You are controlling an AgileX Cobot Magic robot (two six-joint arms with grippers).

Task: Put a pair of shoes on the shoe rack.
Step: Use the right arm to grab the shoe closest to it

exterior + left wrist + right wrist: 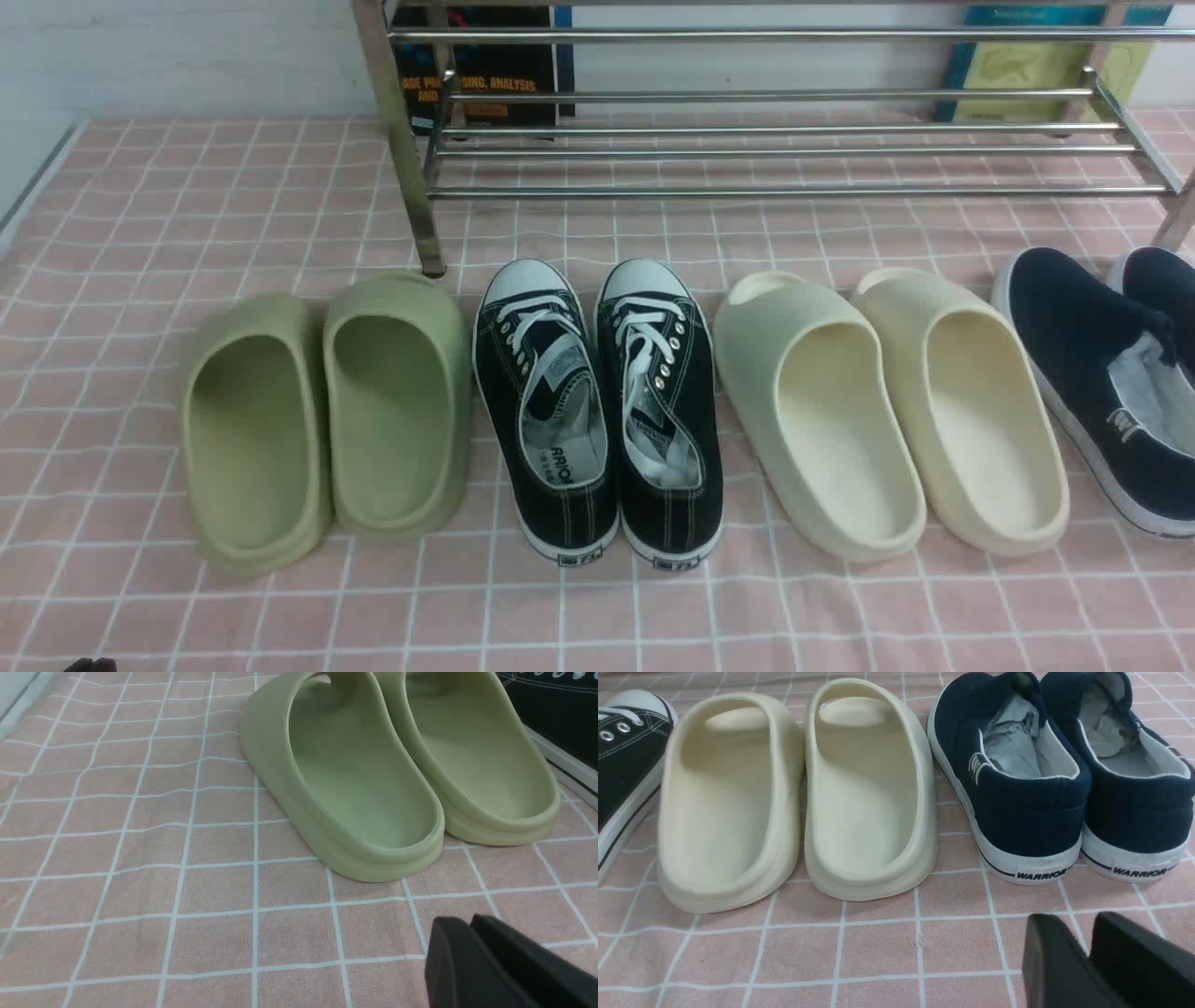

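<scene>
The two navy-blue slip-on sneakers [1083, 355] stand side by side on the pink checked cloth at the far right, heels towards me, partly cut off by the front view's edge. In the right wrist view both show fully: one [1017, 793] and the other [1134, 798], with white paper stuffed inside. My right gripper [1073, 921] is just behind their heels, slightly open and empty. My left gripper [467, 921] is shut and empty, low over the cloth behind the green slides. The chrome shoe rack [775, 191] stands at the back, with no shoes on it.
In a row from the left are green foam slides [327, 411], black lace-up sneakers [597, 411] and cream foam slides [887, 411]. Books lean behind the rack [476, 84]. The rack's left front leg [411, 187] stands near the green slides.
</scene>
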